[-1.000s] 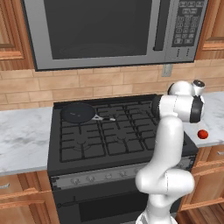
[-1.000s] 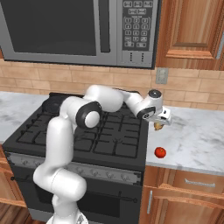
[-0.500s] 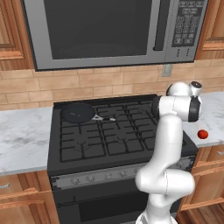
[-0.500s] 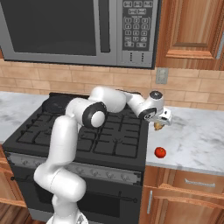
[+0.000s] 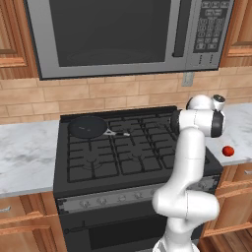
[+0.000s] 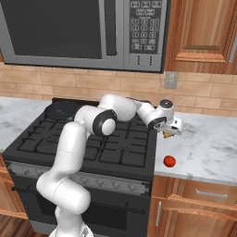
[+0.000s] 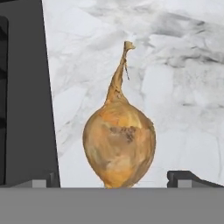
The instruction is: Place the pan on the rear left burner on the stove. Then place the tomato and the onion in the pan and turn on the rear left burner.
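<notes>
The black pan (image 5: 88, 127) sits on the stove's (image 5: 123, 167) rear left burner and hides its cap; the silvery handle (image 5: 116, 133) points right. The pan (image 6: 62, 109) also shows at the stove's (image 6: 115, 152) far left corner. On the right marble counter lies the tan onion (image 7: 119, 146), its pointed tip away from the hand. My gripper (image 7: 116, 180) is open and straddles it, a fingertip (image 7: 188, 178) on each side, not touching. From the right base, the gripper (image 6: 170, 134) hangs low over the onion (image 6: 166, 135). The red tomato (image 6: 169, 161) (image 5: 227, 150) lies nearer the counter's front edge.
A grey microwave (image 5: 113, 34) hangs over the stove. The stove's black edge (image 7: 26, 109) runs close beside the onion. The marble counter (image 6: 208, 148) stretches right of the onion, with a wall outlet (image 6: 171, 80) behind and wooden cabinets above.
The hand has sunk slightly towards the onion and the elbow has shifted a little to the right. The jaws stay open; pan, onion and tomato have not moved.
</notes>
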Robot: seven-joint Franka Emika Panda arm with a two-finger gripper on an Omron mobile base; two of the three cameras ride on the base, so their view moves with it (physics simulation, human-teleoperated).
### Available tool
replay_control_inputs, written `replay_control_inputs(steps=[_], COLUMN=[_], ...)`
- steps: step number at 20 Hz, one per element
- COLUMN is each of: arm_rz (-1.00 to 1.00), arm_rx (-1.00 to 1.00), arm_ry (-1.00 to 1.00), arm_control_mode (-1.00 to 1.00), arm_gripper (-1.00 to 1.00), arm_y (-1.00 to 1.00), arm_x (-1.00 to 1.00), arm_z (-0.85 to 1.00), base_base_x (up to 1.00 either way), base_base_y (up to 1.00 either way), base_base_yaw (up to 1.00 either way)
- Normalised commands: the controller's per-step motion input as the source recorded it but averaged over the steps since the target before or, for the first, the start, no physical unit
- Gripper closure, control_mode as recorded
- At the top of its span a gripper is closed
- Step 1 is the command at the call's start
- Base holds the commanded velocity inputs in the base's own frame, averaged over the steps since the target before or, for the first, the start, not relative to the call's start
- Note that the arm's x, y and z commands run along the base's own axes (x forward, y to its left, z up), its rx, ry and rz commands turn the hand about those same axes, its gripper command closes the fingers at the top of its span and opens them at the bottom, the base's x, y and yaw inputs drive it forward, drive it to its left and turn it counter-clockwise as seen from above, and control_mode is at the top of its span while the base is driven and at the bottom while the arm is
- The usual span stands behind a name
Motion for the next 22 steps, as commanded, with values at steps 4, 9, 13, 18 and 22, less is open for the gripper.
replay_control_inputs(steps=[4,9,13,18,22], arm_rz=[0.0,0.0,0.0,0.0,0.0], arm_rx=[0.0,0.0,0.0,0.0,0.0], arm_ry=[0.0,0.0,0.0,0.0,0.0], arm_control_mode=[-1.0,-1.0,-1.0,-1.0,-1.0], arm_gripper=[-1.0,-1.0,-1.0,1.0,1.0], arm_y=[-0.06,-0.01,0.0,0.0,0.0], arm_x=[0.11,0.17,0.24,0.15,-0.05], arm_z=[-0.24,-0.25,-0.23,-0.24,-0.11], base_base_x=[0.0,0.0,0.0,0.0,0.0], base_base_y=[0.0,0.0,0.0,0.0,0.0], base_base_yaw=[0.0,0.0,0.0,0.0,0.0])
